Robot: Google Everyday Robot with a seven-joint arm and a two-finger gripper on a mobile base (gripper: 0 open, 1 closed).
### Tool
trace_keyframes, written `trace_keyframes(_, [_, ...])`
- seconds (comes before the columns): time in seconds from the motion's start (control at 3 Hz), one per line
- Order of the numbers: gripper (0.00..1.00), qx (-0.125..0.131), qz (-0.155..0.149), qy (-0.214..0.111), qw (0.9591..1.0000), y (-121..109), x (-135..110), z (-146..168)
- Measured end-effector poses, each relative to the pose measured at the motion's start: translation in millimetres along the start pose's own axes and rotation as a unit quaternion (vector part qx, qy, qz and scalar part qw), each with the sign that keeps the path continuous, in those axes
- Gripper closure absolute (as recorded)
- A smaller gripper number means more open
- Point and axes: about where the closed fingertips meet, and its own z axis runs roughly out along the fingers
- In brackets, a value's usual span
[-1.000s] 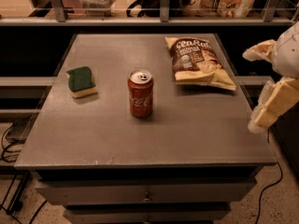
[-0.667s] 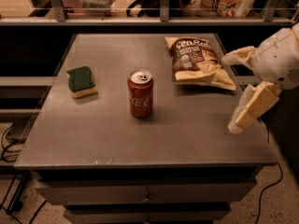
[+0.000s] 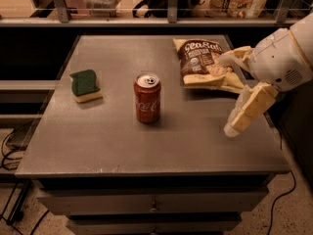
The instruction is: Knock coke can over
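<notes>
The coke can (image 3: 147, 98), red with white script and a silver top, stands upright near the middle of the grey table (image 3: 122, 141). My gripper (image 3: 226, 94) comes in from the right edge, above the table's right side. It is open, with one finger (image 3: 232, 57) over the chip bag and the other finger (image 3: 247, 110) pointing down toward the table. The gripper is well to the right of the can and apart from it.
A brown-and-yellow chip bag (image 3: 201, 63) lies at the back right of the table, partly under the gripper. A green-and-yellow sponge (image 3: 85, 85) lies to the left of the can. Shelving and a rail run behind the table. Cables lie on the floor at both sides.
My gripper has moved left from the table's right edge, in over the table and closer to the can. The can, bag and sponge have not moved.
</notes>
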Motion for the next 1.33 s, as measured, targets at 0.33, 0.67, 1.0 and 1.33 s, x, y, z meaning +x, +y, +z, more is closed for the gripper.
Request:
trace_keyframes(0.33, [0.0,-0.01,0.008,-0.013,0.9998,1,-4,21])
trace_keyframes(0.67, [0.0,-0.032,0.003,-0.053,0.9981,3,-21,69])
trace_keyframes(1.0, [0.0,-0.031,0.005,-0.085,0.9959,-3,-30,98])
trace_keyframes(1.33, [0.0,-0.038,0.005,-0.118,0.9923,-12,-45,128])
